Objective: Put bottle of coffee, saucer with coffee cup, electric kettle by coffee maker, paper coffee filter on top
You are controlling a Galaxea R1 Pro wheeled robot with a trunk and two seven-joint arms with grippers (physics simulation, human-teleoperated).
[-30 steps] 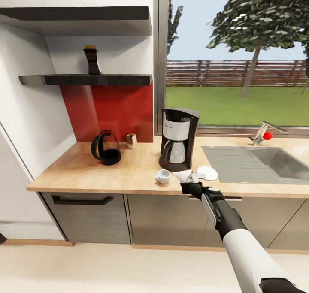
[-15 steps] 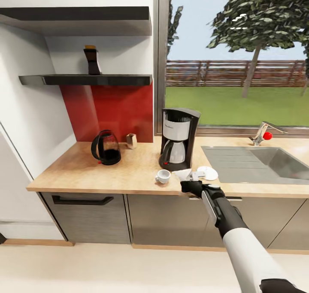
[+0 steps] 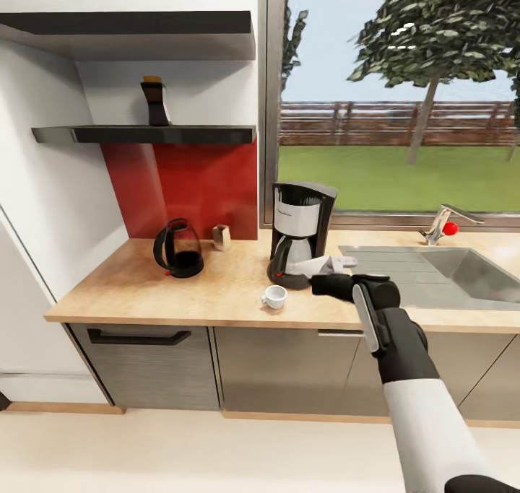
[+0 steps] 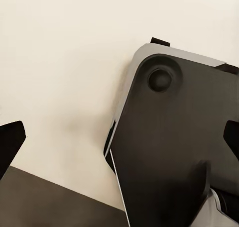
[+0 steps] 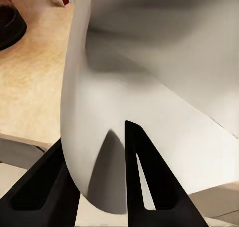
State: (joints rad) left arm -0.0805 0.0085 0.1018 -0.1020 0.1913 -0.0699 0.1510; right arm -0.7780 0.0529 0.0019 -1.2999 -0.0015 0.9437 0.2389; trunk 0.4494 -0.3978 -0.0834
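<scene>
My right gripper (image 3: 328, 268) is shut on the white paper coffee filter (image 3: 307, 267) and holds it above the counter, just in front of the black coffee maker (image 3: 297, 233). In the right wrist view the filter (image 5: 149, 87) sits between the dark fingers (image 5: 144, 177). A white coffee cup (image 3: 274, 297) stands on the countertop (image 3: 144, 291) left of the gripper. The black electric kettle (image 3: 178, 249) stands further left by the red backsplash. On the shelf (image 3: 144, 134) is the dark bottle of coffee (image 3: 154, 102). My arm hides the saucer. My left gripper (image 4: 119, 137) is open over the robot's base.
A steel sink (image 3: 462, 273) with a faucet (image 3: 442, 226) takes up the counter's right end. A small brown box (image 3: 221, 237) stands by the backsplash between kettle and coffee maker. A window rises behind the coffee maker.
My right gripper has risen from the counter's front edge with the filter, up towards the coffee maker's front. The arm now covers the saucer.
</scene>
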